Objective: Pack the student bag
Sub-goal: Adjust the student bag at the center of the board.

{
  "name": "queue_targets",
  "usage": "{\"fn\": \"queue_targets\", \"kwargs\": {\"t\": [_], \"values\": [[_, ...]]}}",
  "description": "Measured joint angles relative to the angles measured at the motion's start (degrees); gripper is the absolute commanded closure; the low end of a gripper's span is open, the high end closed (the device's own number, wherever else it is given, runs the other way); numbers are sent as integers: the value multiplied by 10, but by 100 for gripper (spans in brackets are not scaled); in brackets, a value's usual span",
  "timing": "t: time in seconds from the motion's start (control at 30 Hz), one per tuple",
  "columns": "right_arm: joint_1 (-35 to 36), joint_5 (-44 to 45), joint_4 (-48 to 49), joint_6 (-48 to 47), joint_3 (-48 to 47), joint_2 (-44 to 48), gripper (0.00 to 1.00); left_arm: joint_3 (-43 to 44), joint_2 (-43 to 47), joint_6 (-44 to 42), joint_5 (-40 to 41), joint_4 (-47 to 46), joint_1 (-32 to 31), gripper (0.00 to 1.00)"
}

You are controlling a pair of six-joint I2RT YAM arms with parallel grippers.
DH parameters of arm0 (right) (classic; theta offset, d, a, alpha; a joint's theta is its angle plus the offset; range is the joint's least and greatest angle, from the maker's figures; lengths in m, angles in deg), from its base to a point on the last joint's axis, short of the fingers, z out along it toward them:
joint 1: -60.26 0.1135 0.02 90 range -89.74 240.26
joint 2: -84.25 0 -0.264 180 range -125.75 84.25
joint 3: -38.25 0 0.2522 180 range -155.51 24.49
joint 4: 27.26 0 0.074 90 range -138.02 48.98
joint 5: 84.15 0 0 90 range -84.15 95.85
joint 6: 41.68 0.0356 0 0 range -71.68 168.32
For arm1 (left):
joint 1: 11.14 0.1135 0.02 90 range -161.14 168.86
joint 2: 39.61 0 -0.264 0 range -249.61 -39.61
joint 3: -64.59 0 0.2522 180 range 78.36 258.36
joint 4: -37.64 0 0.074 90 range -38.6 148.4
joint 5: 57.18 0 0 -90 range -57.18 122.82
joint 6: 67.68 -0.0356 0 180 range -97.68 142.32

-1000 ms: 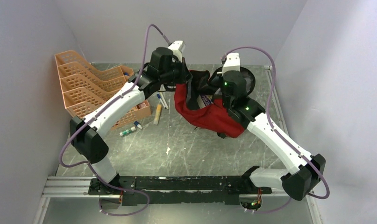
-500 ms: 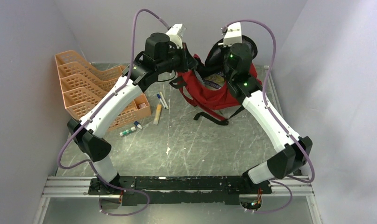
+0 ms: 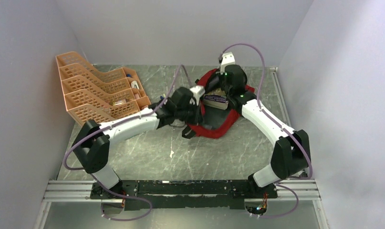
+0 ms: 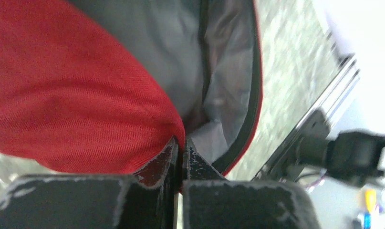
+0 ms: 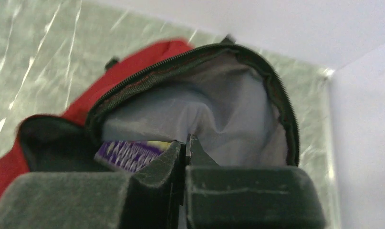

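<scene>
The student bag point(image 3: 218, 130) was coming down onto the table point(image 3: 204, 160), just right of the middle, its mouth gaping upward. Both arms were on it! The left gripper point(image 4: 182, 145) was pinched tight on the red edge at the bag's near-left side, with fabric caught right between its fingertips. The right gripper point(image 5: 186, 143) was on the far side, jaws closed narrow on a pucker of the grey lining point(image 5: 228, 109) just inside the zipper line. Tucked into the opening beside those fingers sat a purple book point(image 5: 128, 151), so at least one thing looked packed.

By my reading, this was the set-it-down step: two pinches on opposite sides of the rim, lowering the lifted bag so more could go in. The orange tray rack point(image 3: 85, 90) stood well apart at the far left, with small items in its near compartments that I couldn't make out.

The next move, I reckoned, called for one arm to let go and fetch from the rack while the other held the rim. The left arm was the nearer to the rack. The risk was that soft fabric sagging shut once one pinch came off.
</scene>
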Motion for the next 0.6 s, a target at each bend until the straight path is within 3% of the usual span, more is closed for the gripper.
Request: {"fn": "queue_targets", "kwargs": {"t": [0.23, 0.4, 0.6], "values": [[12, -73, -78, 145, 111, 68, 57, -216, 66, 35, 16, -90, -46, 95], [51, -137, -134, 204, 147, 109, 40, -301, 120, 67, 53, -148, -63, 95], [70, -188, -183, 247, 147, 164, 33, -338, 180, 90, 97, -146, -70, 66]]}}
